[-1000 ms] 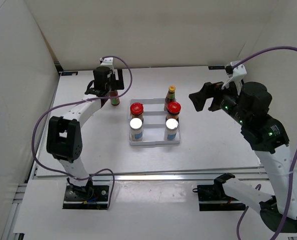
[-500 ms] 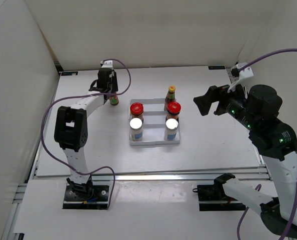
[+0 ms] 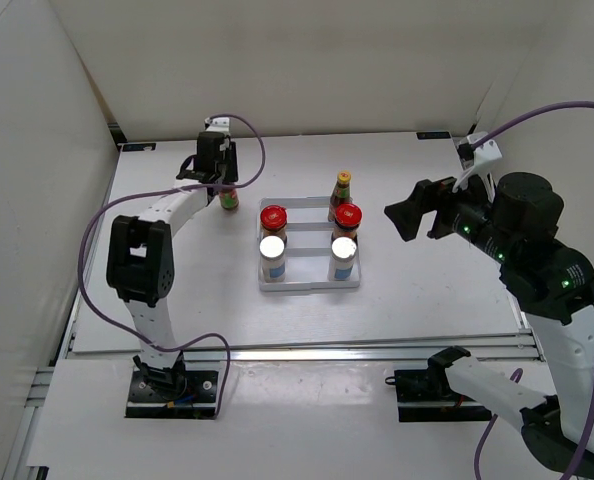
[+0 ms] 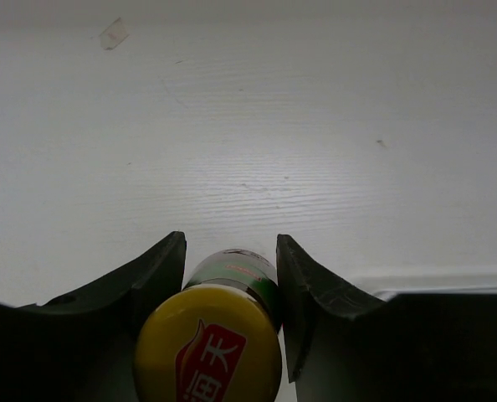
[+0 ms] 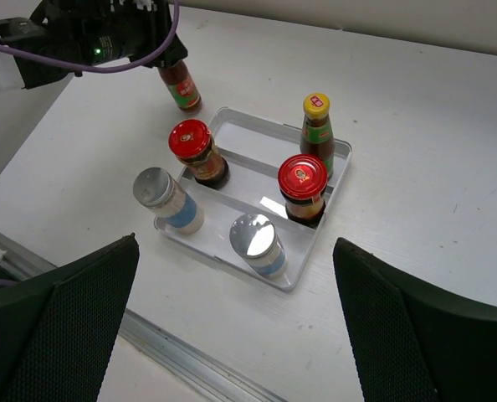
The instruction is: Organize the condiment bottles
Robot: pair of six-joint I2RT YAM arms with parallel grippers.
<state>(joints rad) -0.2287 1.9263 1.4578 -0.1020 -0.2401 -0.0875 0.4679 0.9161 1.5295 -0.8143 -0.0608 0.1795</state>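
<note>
Left of the tray, a slim red-sauce bottle (image 3: 229,199) with a yellow cap (image 4: 208,345) and green label stands on the table. My left gripper (image 3: 217,166) is shut on it, both fingers (image 4: 161,268) pressing its neck. Inside the white ridged tray (image 3: 307,288) stand another slim yellow-capped bottle (image 3: 343,190), two red-lidded jars (image 3: 273,217) (image 3: 347,215) and two silver-topped shakers (image 3: 272,248) (image 3: 344,250). My right gripper (image 3: 402,210) hovers open to the right of the tray, holding nothing. The right wrist view looks down on the tray (image 5: 215,255) and the held bottle (image 5: 180,88).
White walls close in the table at the back and both sides. A metal rail (image 3: 307,350) runs along the near edge in front of the arm bases. A purple cable (image 3: 87,290) loops beside the left arm.
My left gripper has closed on the slim bottle left of the tray, and its arm has swung in closer behind it. The right arm has drifted slightly toward the near edge, still open.
</note>
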